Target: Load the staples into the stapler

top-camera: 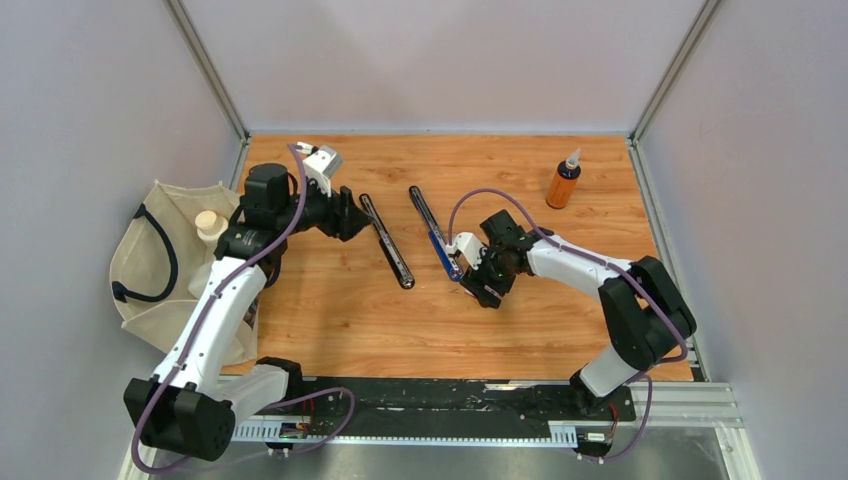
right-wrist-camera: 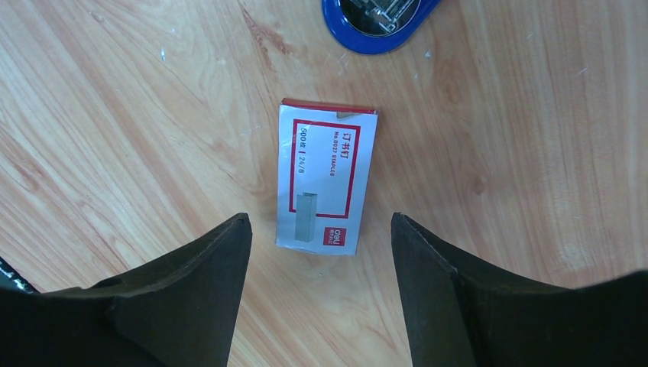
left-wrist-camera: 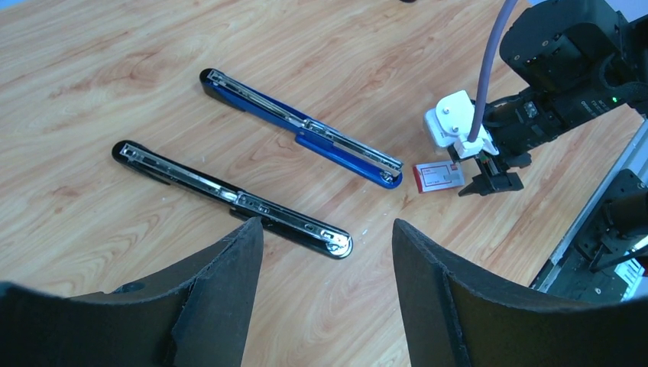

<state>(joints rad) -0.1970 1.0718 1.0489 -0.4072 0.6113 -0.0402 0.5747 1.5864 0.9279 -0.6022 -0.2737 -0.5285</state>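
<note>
1. Loading has not begun, as I judge it: the staple box (right-wrist-camera: 327, 180) lies flat on the table (top-camera: 330, 320), label up and apparently closed. No loose strip of staples shows anywhere.
2. The right gripper (right-wrist-camera: 319, 218) hangs low over the box's near end with its jaws apart. It grasps nothing, and neither finger seems to touch the cardboard.
3. The left gripper (left-wrist-camera: 327, 223) is likewise released and empty, hovering near one end of the black stapler (left-wrist-camera: 229, 197).
4. The blue stapler (left-wrist-camera: 306, 131) lies swung open flat with its metal rail up and its rounded end just beside the box. The black one lies open beside it, on the left arm's side. Whether either rail already holds staples is too small to tell.
5. Everything is left to do: grip the box, open it, draw out a strip, seat it in a rail and close the stapler.
6. An orange bottle (top-camera: 563, 183) stands upright well apart at the far right, and a cloth bag (top-camera: 150, 270) lies by the table's left edge; neither is in the way. The likelier hindrances are the blue stapler's end crowding the box and the flat box offering little to pinch.
</note>
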